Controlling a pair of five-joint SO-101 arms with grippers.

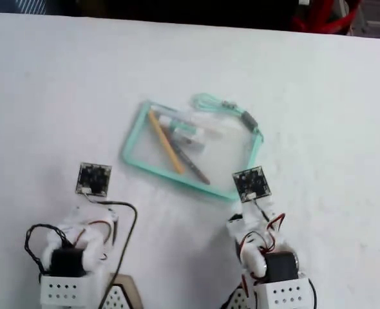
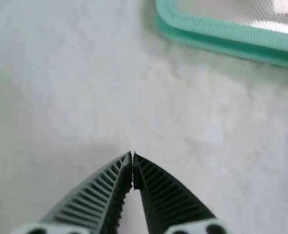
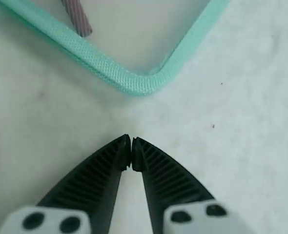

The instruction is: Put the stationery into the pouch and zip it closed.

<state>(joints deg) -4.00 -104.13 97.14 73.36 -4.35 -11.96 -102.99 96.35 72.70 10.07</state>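
Observation:
A clear pouch with a mint-green border [image 1: 190, 149] lies flat in the middle of the white table. Inside it I see an orange pencil [image 1: 165, 150], a dark pen [image 1: 190, 158] and a white stick-shaped item [image 1: 183, 125]. Its zip pull with a green loop [image 1: 210, 102] sits at the far edge. My left gripper [image 2: 133, 157] is shut and empty over bare table, a short way from the pouch's green edge [image 2: 232, 36]. My right gripper [image 3: 131, 142] is also shut and empty, just short of the pouch's near corner [image 3: 139, 85], where the dark pen's tip [image 3: 78, 22] shows.
Both arms sit at the table's near edge, one [image 1: 67, 254] at the left and one [image 1: 267, 254] at the right. The white table [image 1: 319, 96] stretches bare around the pouch. Red and dark shapes [image 1: 325, 16] lie beyond the far edge.

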